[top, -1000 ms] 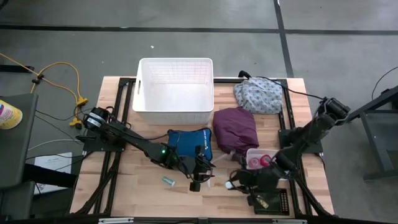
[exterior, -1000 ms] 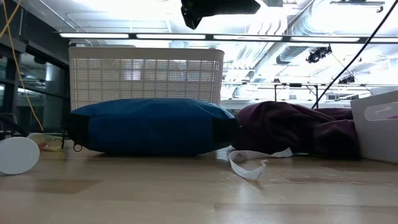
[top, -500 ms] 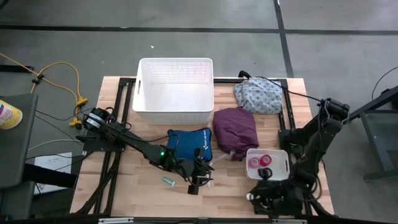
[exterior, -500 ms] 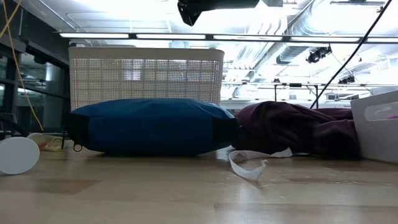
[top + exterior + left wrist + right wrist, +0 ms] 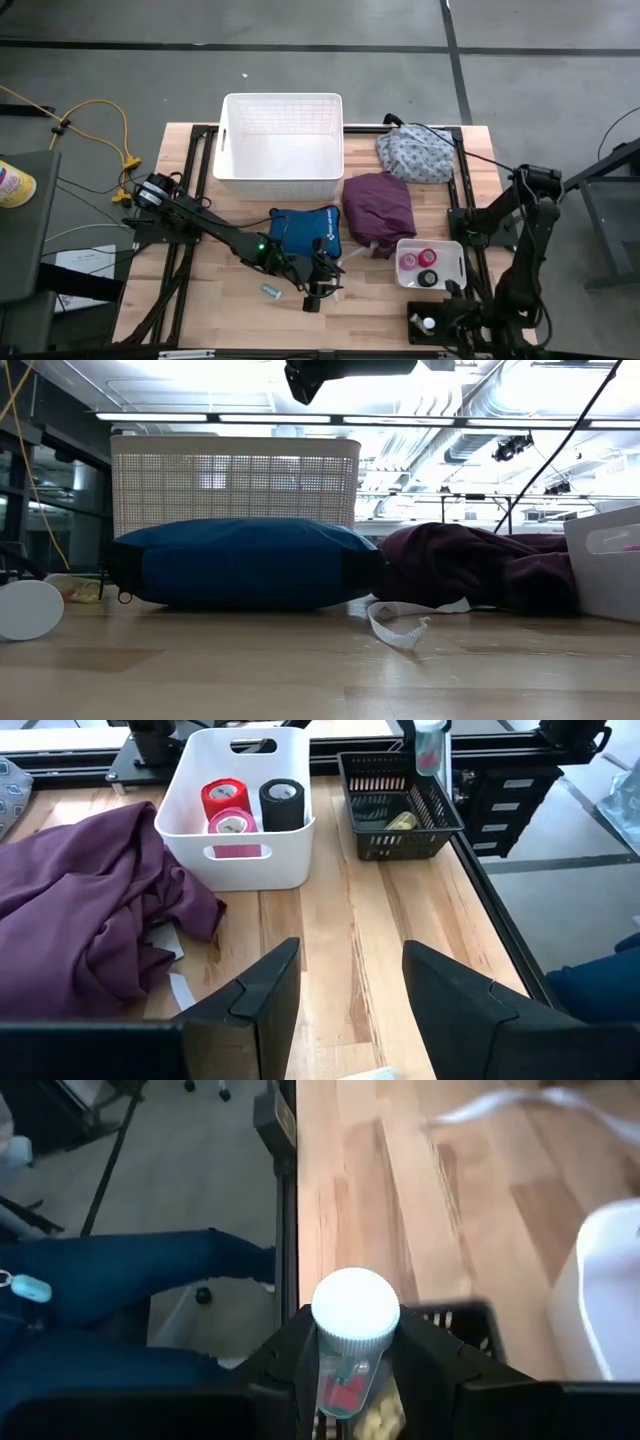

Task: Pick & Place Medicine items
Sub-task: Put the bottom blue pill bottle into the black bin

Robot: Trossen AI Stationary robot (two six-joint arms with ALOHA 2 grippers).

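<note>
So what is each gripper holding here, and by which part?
Right gripper grips a white-capped vial by its body, just below the cap. Left gripper is open, holding nothing.

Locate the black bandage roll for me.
The black bandage roll stands in the small white bin on the table's right side, beside the red roll and pink roll.

Light is bright and even, coming from overhead. In the low view, ceiling strip lights [image 5: 230, 417] glare white and bleach the upper area, while the worktop [image 5: 300, 670] close to the lens is soft and out of focus, with faint shadows under the pouch [image 5: 240, 563]. From above, shadows are short and weak. The right wrist view is blurred toward its far part, and the white cap [image 5: 355, 1308] is nearly blown out. The left wrist view is sharp.
</note>
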